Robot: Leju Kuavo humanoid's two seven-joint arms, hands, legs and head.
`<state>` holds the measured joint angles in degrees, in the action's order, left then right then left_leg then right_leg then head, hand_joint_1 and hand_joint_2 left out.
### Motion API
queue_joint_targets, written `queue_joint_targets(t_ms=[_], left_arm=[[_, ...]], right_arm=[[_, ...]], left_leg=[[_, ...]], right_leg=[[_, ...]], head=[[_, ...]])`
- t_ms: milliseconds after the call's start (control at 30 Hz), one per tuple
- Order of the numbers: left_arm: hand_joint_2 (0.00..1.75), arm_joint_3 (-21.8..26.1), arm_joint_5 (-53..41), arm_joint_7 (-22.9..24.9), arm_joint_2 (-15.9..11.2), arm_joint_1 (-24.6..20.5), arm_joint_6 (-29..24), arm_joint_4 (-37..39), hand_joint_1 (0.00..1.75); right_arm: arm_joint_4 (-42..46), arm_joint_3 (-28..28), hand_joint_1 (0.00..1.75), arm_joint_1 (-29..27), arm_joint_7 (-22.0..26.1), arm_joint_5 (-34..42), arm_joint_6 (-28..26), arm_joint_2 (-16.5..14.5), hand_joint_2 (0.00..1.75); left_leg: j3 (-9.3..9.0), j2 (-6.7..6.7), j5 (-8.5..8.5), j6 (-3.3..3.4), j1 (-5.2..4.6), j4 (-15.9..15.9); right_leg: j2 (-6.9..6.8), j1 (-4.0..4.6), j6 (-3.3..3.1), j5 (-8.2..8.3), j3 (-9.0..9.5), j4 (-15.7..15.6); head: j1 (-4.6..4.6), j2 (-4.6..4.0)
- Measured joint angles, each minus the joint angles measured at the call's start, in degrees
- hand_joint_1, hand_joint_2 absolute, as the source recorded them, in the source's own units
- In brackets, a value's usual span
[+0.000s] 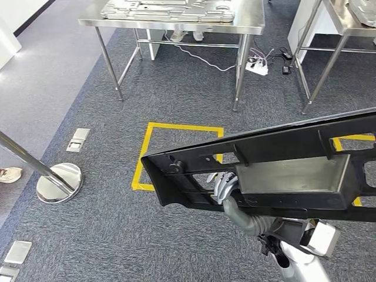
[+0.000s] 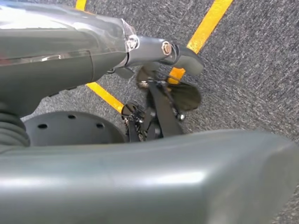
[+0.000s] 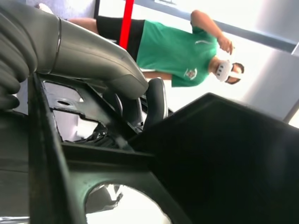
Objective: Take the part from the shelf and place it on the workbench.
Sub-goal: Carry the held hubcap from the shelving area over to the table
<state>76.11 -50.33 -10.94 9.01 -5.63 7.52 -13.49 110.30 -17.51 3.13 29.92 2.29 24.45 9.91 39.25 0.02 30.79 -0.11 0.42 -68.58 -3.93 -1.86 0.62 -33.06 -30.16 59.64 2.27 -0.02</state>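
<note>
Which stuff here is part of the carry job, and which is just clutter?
Job:
- black part, held
- right hand gripping it
- steel workbench ahead

Lying about:
- yellow tape square on the carpet
- power strip and cables under the bench
- stanchion base
- floor outlet cover
- person in green shirt

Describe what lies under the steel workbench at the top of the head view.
Under the workbench, grey carpet carries a white power strip with trailing cables, and shoes stand beyond its crossbar. The tabletop hides whatever lies further back.
</note>
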Motion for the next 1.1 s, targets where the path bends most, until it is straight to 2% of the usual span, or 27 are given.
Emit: queue_joint_targets(t_ms=[33, 67, 100, 167, 200, 467, 900, 1033, 1100], left_arm=[[1.75, 0.0, 0.0, 0.0, 0.0, 0.0, 0.1, 0.0, 0.0], [1.75, 0.0, 0.0, -0.1, 0.0, 0.1, 0.1, 0.0, 0.0], [1.75, 0.0, 0.0, -0.1, 0.0, 0.1, 0.2, 0.0, 0.0], [1.75, 0.0, 0.1, -0.3, 0.1, 0.2, 0.3, 0.0, 0.0], [1.75, 0.1, 0.1, -0.3, 0.1, 0.3, 0.3, 0.0, 0.0], [1.75, 0.1, 0.1, 0.1, 0.1, 0.1, 0.1, 0.0, 0.0], [1.75, 0.1, 0.1, 0.3, 0.1, 0.1, -0.2, 0.0, 0.0], [1.75, 0.1, 0.2, 0.3, 0.1, 0.0, -0.3, 0.0, 0.0], [1.75, 0.2, 0.5, 0.3, 0.1, 0.1, -0.3, 0.0, 0.0]], right_arm=[[0.0, 0.0, 1.75, 0.1, 0.0, 0.1, 0.0, 0.0, 1.75], [0.0, 0.0, 1.75, 0.2, 0.0, 0.4, -0.1, 0.0, 1.75], [0.0, 0.0, 1.75, 0.2, 0.0, 0.6, -0.1, 0.0, 1.75], [0.0, 0.0, 1.75, 0.3, 0.0, 1.1, 0.0, -0.1, 1.75], [0.0, 0.0, 1.75, 0.2, 0.0, 1.2, 0.0, -0.1, 1.75], [0.0, 0.0, 1.75, 0.6, -0.2, 1.6, 0.1, -0.5, 1.75], [0.0, 0.0, 1.75, 0.6, -0.3, 1.8, 0.2, -0.7, 1.75], [0.0, 0.0, 1.75, 0.6, -0.3, 1.8, 0.2, -0.9, 1.75], [0.0, 0.0, 1.75, 0.7, -0.3, 1.8, 0.2, -1.0, 1.75]], left_leg=[[-1.7, 0.23, -1.51, 0.33, -0.17, 3.4], [-3.0, 0.39, -2.25, 0.68, -0.35, 6.1], [-3.66, 0.51, -2.26, 0.78, -0.46, 7.4], [-3.94, 0.58, -1.78, 0.73, -0.53, 7.9], [-3.97, 0.6, -1.7, 0.63, -0.5, 7.9], [-4.25, 0.65, -1.18, 1.26, -0.55, 7.9], [-4.49, 0.66, -1.13, 1.33, -0.52, 7.9], [-4.48, 0.68, -0.95, 1.59, -0.73, 7.8], [-4.46, 0.67, -0.78, 1.88, -0.95, 7.7]], right_leg=[[-0.41, 0.07, 0.25, -0.32, 0.35, 0.0], [-0.66, 0.13, 0.52, -0.56, 0.55, 0.0], [-0.85, 0.24, 0.64, -0.77, 0.63, 0.0], [-0.94, 0.38, 0.71, -0.94, 0.72, 0.0], [-0.9, 0.42, 0.68, -0.98, 0.84, -0.2], [-0.85, 0.39, 1.13, -0.8, 1.61, -1.3], [-0.8, 0.4, 1.32, -0.73, 1.78, -1.4], [-0.8, 0.17, 1.53, -0.71, 1.8, -1.5], [-0.86, -0.03, 1.84, -0.72, 1.86, -1.6]], head=[[-0.01, 0.0], [-0.01, 0.0], [-0.02, 0.0], [-0.03, 0.0], [-0.04, 0.0], [-0.04, 0.0], [-0.04, 0.0], [-0.04, 0.0], [-0.04, 0.0]])
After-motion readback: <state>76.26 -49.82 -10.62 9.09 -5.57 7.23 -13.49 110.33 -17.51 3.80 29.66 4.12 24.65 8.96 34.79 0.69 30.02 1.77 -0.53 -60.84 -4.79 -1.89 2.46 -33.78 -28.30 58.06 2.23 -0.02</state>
